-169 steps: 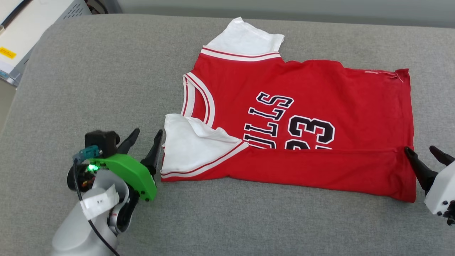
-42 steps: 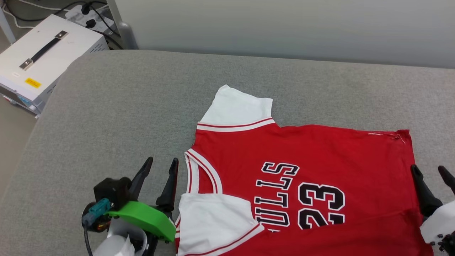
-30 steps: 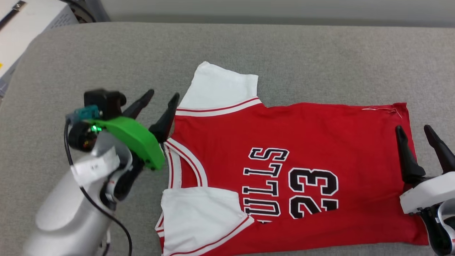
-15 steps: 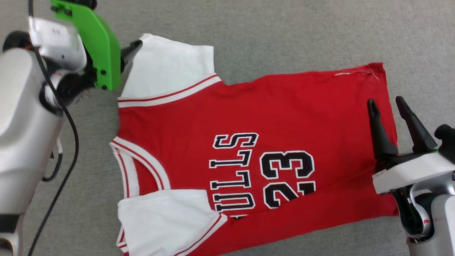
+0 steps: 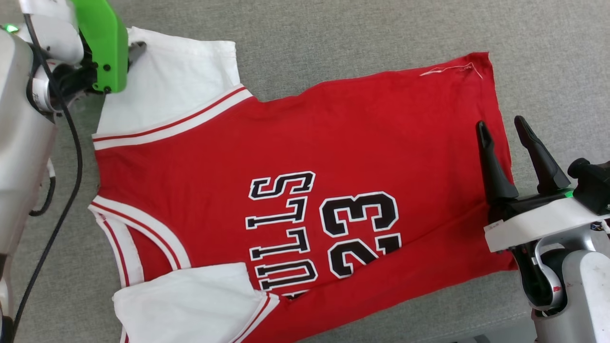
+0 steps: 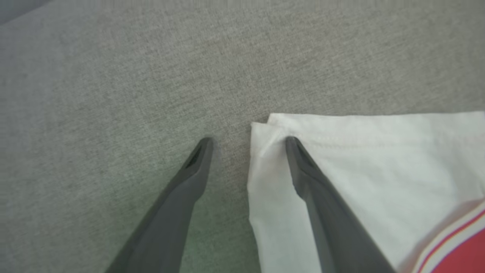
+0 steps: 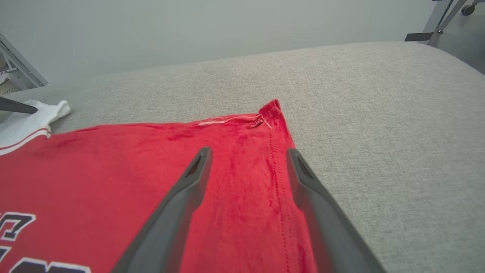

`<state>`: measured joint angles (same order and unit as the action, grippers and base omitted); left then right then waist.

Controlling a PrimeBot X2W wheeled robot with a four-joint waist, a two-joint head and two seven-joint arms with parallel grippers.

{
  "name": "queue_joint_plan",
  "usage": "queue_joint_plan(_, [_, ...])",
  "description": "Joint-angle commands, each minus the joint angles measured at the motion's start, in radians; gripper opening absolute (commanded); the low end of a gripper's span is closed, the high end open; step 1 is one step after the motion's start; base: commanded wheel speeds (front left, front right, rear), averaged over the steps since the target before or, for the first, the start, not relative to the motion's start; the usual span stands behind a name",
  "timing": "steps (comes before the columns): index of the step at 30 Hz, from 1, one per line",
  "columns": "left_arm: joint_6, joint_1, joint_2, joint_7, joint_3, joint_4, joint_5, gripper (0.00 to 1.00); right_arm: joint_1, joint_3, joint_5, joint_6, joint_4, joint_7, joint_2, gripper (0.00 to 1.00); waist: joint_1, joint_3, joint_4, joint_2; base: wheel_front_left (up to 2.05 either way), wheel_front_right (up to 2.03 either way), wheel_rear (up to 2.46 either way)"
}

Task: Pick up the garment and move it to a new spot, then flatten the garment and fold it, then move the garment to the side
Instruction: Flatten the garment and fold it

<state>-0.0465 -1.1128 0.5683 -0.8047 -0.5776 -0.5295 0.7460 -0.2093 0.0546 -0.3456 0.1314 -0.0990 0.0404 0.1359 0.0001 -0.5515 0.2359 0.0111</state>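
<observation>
Garment: red jersey with white short sleeves, chest side up on the bench with its near side folded over; it lies between the two grippers, collar end toward the left one, hem end toward the right one.
Bench: grey woven covering, bare ahead of both grippers.
Left gripper: fingers spread wide, nothing held; in the left wrist view one finger is over bare grey cloth and the other has its tip at the corner of the far sleeve. Contact cannot be told.
Right gripper: fingers spread wide, nothing held; the hem runs up between them, with red cloth under the inner finger and grey bench beside the outer one.
Hem corner: just ahead of the right gripper, slightly lifted, with a loose white thread beside it.
Near sleeve: white, folded over the chest, well behind the left gripper.
Lettering: black with white outline, partly covered by the folded-over red near side.
Numbers: same style, beside the lettering, toward the right gripper.
Green mount: on the left wrist, covering most of that gripper in the head view.
</observation>
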Motion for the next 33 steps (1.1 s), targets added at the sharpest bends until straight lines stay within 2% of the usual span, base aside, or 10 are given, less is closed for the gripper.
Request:
queue_joint_plan(1, [0.013, -0.012, 0.006, 0.01, -0.006, -0.027, -0.017, 1.0, -0.02, 0.002, 0.006, -0.001, 0.005, 0.008, -0.001, 1.0, -0.0001, -0.015, 0.012, -0.0111, 0.0, 0.0, 0.0])
queue_joint_plan(3, [0.01, -0.009, 0.005, 0.008, -0.016, -0.053, -0.023, 1.0, -0.02, 0.004, 0.006, -0.001, 0.007, 0.01, -0.002, 1.0, -0.0001, -0.017, 0.012, -0.0111, 0.0, 0.0, 0.0])
queue_joint_plan(4, [0.007, -0.007, 0.006, 0.001, -0.022, -0.065, -0.024, 0.84, -0.02, 0.004, 0.006, -0.001, 0.009, 0.011, -0.002, 1.0, -0.0001, -0.017, 0.011, -0.0111, 0.0, 0.0, 0.0])
queue_joint_plan(5, [0.001, -0.002, 0.006, -0.011, -0.028, -0.077, -0.021, 0.03, -0.02, 0.004, 0.006, -0.001, 0.01, 0.011, -0.002, 1.0, -0.0001, -0.015, 0.01, -0.0111, 0.0, 0.0, 0.0])
queue_joint_plan(8, [-0.012, 0.009, -0.006, -0.017, -0.028, -0.09, 0.001, 0.0, -0.019, -0.003, 0.008, -0.001, 0.013, 0.008, 0.003, 1.0, -0.0001, -0.007, 0.0, -0.0111, 0.0, 0.0, 0.0])
queue_joint_plan(12, [-0.023, 0.025, -0.055, 0.127, 0.012, -0.073, 0.033, 0.0, -0.015, -0.022, 0.018, -0.001, 0.009, -0.021, 0.023, 1.0, -0.0001, 0.038, -0.03, -0.0111, 0.0, 0.0, 0.0])
queue_joint_plan(20, [-0.046, 0.074, -0.087, 0.246, 0.028, -0.015, 0.061, 0.0, 0.002, -0.061, 0.024, -0.001, -0.023, -0.162, 0.11, 1.0, -0.0001, 0.129, -0.103, -0.0111, 0.0, 0.0, 0.0])
queue_joint_plan(27, [-0.05, 0.157, -0.054, 0.294, 0.015, 0.167, 0.05, 0.0, -0.059, -0.084, -0.061, -0.001, -0.026, -0.461, 0.264, 1.0, -0.0001, 0.164, -0.182, -0.0111, 0.0, 0.0, 0.0])
queue_joint_plan(28, [-0.035, 0.198, -0.041, 0.305, 0.01, 0.271, 0.043, 0.0, -0.11, -0.086, -0.094, -0.001, -0.004, -0.577, 0.324, 1.0, -0.0001, 0.155, -0.211, -0.0111, 0.0, 0.0, 0.0])
queue_joint_plan(33, [-0.003, 0.252, -0.024, 0.313, 0.004, 0.436, 0.03, 0.0, -0.187, -0.085, -0.118, -0.001, 0.065, -0.719, 0.39, 1.0, -0.0001, 0.131, -0.254, -0.0111, 0.0, 0.0, 0.0])
